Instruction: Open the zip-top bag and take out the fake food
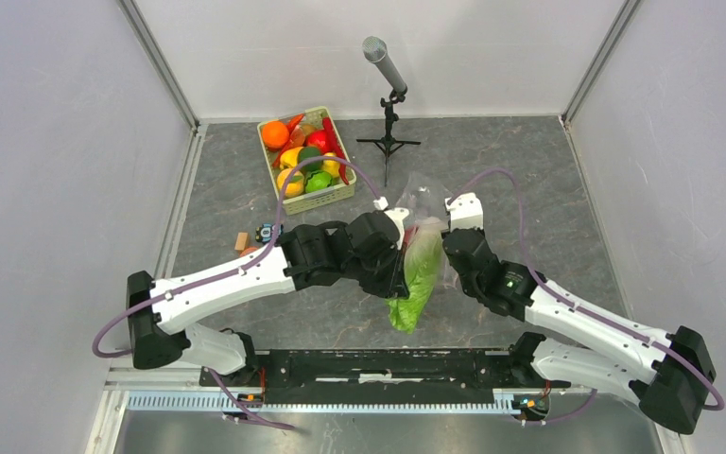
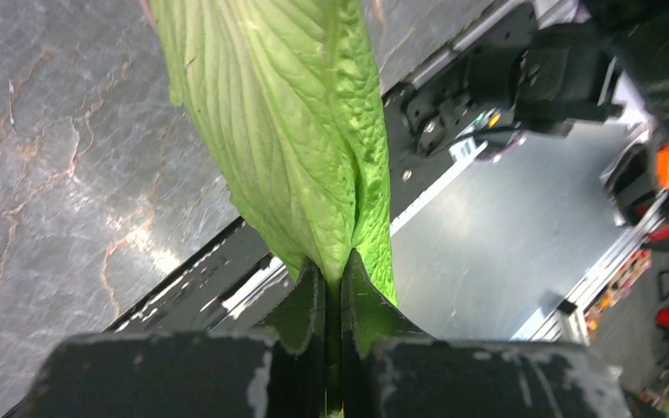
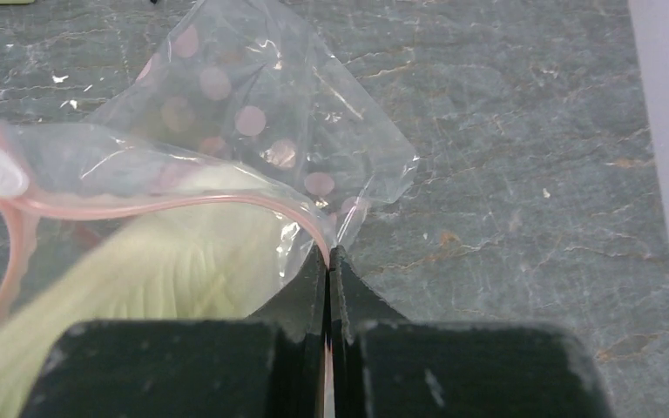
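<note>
**Clear zip-top bag [image 3: 253, 113] open at the mouth; cabbage [image 1: 416, 279] part-way out**

Step in hand: removal. The opening stage is judged complete, since the pale pink zip strip [image 3: 165, 207] stands parted in a loop with the cabbage's pale end lying inside it.

Grippers: the right gripper [image 3: 328, 261] is closed flat on the bag's zip edge, jaws together with only film between them. The left gripper [image 2: 333, 279] is clamped on the green leafy part of the cabbage, with leaf pinched between the closed jaws.

Location: bag and cabbage sit between the two wrists at the middle of the table [image 1: 548, 189]. Both appear held up off the surface, though contact underneath cannot be confirmed.

Orientation: in the top view the cabbage's long axis runs from the bag at the far end down toward the arm bases, leaning slightly left. The green leaf tip points at the near edge. The white stalk end points away, into the bag mouth.

Next move, as judged: draw the two grips apart along that axis, the left pulling the leaf toward the near edge while the right holds the bag back. The stalk end must clear the zip loop without snagging. The thin film may slip in the right jaws.
</note>
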Motion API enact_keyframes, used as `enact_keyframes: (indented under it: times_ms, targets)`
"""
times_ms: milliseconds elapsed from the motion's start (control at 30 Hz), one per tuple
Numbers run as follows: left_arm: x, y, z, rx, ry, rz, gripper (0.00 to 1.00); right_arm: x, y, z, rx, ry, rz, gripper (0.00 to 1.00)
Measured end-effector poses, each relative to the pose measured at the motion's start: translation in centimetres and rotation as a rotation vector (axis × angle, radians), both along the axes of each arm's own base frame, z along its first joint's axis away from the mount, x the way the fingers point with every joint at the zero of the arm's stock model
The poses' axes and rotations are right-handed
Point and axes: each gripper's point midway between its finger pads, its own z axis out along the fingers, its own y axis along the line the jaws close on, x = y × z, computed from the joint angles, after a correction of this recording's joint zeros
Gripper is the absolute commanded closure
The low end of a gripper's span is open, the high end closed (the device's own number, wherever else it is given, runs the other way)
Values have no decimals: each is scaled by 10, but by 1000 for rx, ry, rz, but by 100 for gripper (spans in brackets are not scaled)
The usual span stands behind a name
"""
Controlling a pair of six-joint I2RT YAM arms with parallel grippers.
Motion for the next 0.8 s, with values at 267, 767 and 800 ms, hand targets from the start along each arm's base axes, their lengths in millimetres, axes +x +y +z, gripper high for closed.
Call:
enact_keyframes:
  times_ms: [267,767,800]
  targets:
    - [-18,16,2,36,-43,-153,98,5,-13,-1,-114,2,-49,100]
    - [1,77,86,-125,-219,-81,98,7,-72,-3,-239,24,-251,100]
    - [11,84,89,-126,-237,-43,98,7,-75,-5,-244,31,-261,100]
